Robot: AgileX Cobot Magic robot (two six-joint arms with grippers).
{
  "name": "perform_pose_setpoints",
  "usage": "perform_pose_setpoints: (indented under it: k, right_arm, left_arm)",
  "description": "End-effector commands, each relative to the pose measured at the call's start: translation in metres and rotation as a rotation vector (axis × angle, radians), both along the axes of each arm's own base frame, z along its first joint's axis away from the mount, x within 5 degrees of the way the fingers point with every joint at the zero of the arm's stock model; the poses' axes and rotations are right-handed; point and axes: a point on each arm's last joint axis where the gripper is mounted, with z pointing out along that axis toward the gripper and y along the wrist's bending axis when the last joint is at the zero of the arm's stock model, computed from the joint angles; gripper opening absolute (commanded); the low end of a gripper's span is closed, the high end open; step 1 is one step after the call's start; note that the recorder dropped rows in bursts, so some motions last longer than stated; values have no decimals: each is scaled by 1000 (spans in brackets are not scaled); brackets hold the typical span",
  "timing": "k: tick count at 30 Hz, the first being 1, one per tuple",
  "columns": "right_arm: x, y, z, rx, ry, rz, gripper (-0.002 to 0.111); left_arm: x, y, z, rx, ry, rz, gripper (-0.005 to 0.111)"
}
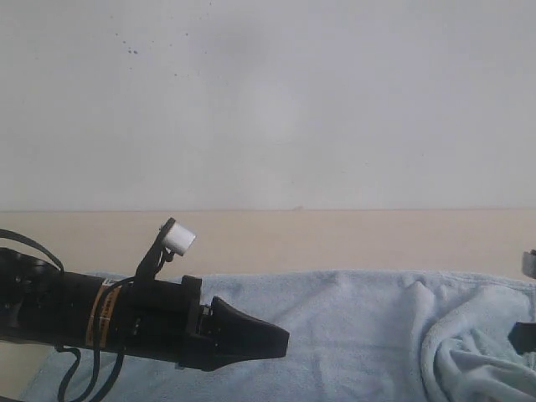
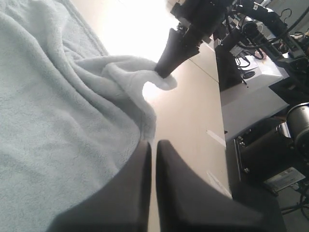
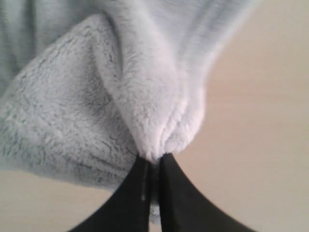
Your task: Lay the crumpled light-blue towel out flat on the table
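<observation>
The light-blue towel [image 1: 352, 335] lies stretched across the table [image 1: 335, 239], with a bunched heap at its right end [image 1: 477, 360]. My right gripper [image 3: 153, 159] is shut on a raised fold of the towel [image 3: 154, 106]. In the left wrist view that same gripper [image 2: 164, 72] pinches the fold just above the tabletop [image 2: 188, 121]. My left gripper [image 2: 153, 145] is shut with nothing between its fingers. It hovers over the towel's edge [image 2: 58, 121] and points right [image 1: 280, 339] low over the cloth. Only a dark bit of the right arm [image 1: 523, 337] shows in the exterior view.
A white wall [image 1: 268, 100] rises behind the table. Beyond the table's side edge stand a grey bench [image 2: 251, 101], black equipment [image 2: 260, 159] and cables. A white cylinder [image 1: 178, 239] sticks up from the left arm.
</observation>
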Motion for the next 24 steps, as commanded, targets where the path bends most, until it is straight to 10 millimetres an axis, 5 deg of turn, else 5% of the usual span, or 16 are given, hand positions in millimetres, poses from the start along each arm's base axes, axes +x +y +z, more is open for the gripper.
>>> perform_pose_setpoints:
  k: [1,12,21,24]
  right_arm:
    - [-13,-20,7,-218,96,-40,0]
    - [-24,-16,9,-166,216,7,0]
    - [-24,-49,15,-557,217,-76,0]
    - [-22,-49,14,-550,198,-76,0]
  left_arm:
    - [1,0,1,-2,-3,-1,4]
    - [1,0,1,-2,-3,-1,4]
    - [-1,-1,3,-27,0,-18,4]
    - [0,-1,4,-36,3,-7,4]
